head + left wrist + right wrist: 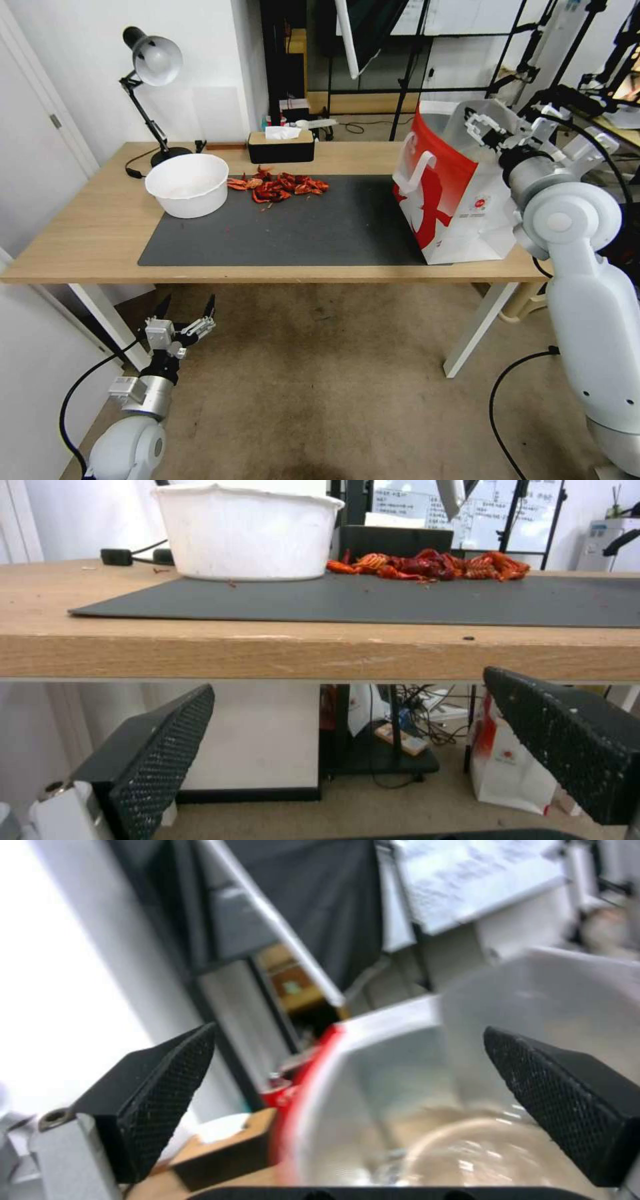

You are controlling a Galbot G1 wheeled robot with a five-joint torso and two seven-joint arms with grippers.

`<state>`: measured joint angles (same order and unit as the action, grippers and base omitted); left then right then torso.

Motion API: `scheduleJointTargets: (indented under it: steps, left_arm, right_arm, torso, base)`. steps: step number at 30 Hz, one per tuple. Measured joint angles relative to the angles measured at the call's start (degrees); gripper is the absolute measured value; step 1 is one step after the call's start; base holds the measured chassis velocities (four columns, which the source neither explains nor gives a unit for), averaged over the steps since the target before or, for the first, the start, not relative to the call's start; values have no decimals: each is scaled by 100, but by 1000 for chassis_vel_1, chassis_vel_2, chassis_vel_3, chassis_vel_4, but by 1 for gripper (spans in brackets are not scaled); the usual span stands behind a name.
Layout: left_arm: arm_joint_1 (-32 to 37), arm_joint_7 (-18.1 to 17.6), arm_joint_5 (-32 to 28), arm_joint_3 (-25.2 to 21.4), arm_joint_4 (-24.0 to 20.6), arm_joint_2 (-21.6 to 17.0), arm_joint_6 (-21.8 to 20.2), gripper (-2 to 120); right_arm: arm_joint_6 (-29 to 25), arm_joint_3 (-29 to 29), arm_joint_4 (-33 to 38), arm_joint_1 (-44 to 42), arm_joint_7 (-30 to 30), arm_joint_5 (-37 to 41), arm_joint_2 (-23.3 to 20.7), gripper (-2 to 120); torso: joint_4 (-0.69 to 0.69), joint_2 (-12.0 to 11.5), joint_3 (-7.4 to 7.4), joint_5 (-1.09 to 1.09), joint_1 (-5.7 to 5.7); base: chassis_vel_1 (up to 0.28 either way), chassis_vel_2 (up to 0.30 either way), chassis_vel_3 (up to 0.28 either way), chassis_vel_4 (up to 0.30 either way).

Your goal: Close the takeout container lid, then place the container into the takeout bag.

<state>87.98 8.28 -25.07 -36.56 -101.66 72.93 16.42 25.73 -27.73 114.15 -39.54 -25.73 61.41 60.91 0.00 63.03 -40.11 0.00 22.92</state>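
The takeout bag [440, 193], red and white with flat white handles, stands open at the right end of the table. My right gripper [479, 128] hovers over its mouth, open and holding nothing. The right wrist view looks between the spread fingers [160, 1100] past the bag's red rim [300, 1100] into its silvery lining. Deep inside lies a blurred clear rounded shape [467, 1150]; I cannot tell whether it is the takeout container, and no lid can be made out. My left gripper [188, 305] hangs open below the table's front left edge, empty.
On the dark mat [300, 227] sit a round white bowl [187, 185] and a pile of red crayfish [277, 185]. A tissue box [281, 145] and a desk lamp [155, 63] stand behind. The wooden table edge [320, 655] is just above my left gripper.
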Motion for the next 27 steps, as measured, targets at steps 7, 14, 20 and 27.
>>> scheduleJointTargets:
  steps: [7,14,20,27]
  left_arm:
    - [12,-16,1,-6,-12,49,136,100]
    - [-32,-325,103,75,-48,77,222,100]
    - [-71,-422,211,185,-54,100,268,100]
    - [-70,-468,271,250,-14,130,364,100]
  right_arm:
    - [-640,197,495,-868,1624,-1048,-230,100]
    - [-1312,248,829,-1995,2422,-2352,-275,100]
    - [-1728,-104,1014,-3125,2562,-2800,-100,100]
    - [-2645,-388,955,-4399,2875,-3493,491,100]
  torso:
    - [0,0,0,0,0]
    - [-1,0,1,1,-1]
    - [-1,0,1,0,0]
    - [-1,0,1,0,-1]
  base:
    - [0,0,0,0]
    - [0,0,0,0]
    - [0,0,0,0]
    - [0,0,0,0]
